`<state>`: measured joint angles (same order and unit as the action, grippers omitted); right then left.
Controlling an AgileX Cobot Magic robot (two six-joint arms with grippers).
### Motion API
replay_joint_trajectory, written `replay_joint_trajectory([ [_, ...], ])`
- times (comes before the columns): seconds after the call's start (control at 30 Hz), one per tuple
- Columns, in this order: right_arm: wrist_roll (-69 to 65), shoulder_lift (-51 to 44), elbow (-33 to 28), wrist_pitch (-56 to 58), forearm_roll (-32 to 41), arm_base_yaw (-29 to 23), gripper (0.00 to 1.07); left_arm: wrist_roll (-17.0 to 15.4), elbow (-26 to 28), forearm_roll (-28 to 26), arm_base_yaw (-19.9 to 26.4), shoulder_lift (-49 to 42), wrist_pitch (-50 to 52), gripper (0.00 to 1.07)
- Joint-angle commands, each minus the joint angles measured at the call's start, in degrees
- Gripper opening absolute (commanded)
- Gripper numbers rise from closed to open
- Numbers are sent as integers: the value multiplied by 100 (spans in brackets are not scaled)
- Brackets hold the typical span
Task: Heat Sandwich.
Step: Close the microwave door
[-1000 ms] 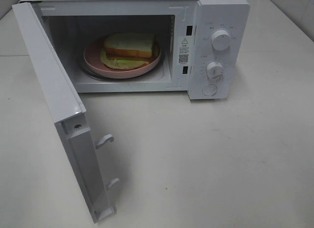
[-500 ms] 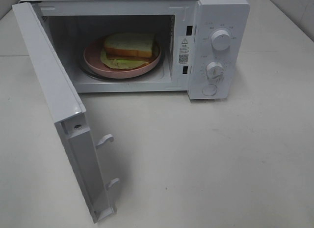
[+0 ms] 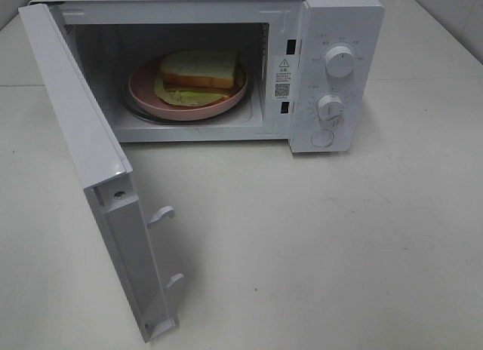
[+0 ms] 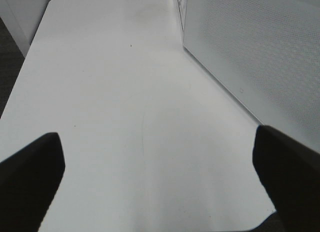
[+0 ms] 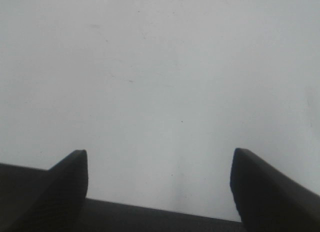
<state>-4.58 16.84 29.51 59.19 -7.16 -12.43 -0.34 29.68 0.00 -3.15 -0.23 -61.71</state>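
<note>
Nearest to me are my own tools. The left gripper has its jaws wide apart with nothing between them. It hangs above the bare table, and the door of the microwave stands just beside it. The right gripper is also wide and empty, with only plain table under it. Neither arm appears in the high view.

Over the last 1 second I find no change at all: the door is at the same angle and the food is in the same place. I take this to mean that the loading is done and the next step is not yet begun.

Further out, the door stands far open toward me, and its 2 latch hooks point out over the free table. Behind it, inside the microwave, the sandwich lies on the pink plate. On the panel at the right are the 2 knobs.

In my judgement the open door is the only obstacle. It must be closed before heating, probably by the left arm.
</note>
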Motion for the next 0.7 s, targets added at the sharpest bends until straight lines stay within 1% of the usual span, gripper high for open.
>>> replay_joint_trajectory([
  [0.03, 92, -481, -115, -206, 29, 298, 76, -23, -6, 0, 11, -97, 29, 98],
  [0.07, 92, -733, -115, -206, 29, 453, 76, -23, -6, 0, 11, -97, 29, 98],
  [0.13, 97, -831, -115, -206, 29, 516, 76, -23, -6, 0, 11, -97, 29, 98],
  [0.23, 103, -1289, -115, -206, 29, 773, 76, -23, -6, 0, 11, -97, 29, 98],
  [0.3, 103, -1375, -115, -206, 29, 825, 76, -23, -6, 0, 11, -97, 29, 98],
  [0.4, 109, -1788, -115, -206, 29, 991, 76, -23, -6, 0, 11, -97, 29, 98],
  [0.7, 120, -1868, -115, -206, 40, 1043, 76, -23, -6, 0, 11, -97, 29, 98],
])
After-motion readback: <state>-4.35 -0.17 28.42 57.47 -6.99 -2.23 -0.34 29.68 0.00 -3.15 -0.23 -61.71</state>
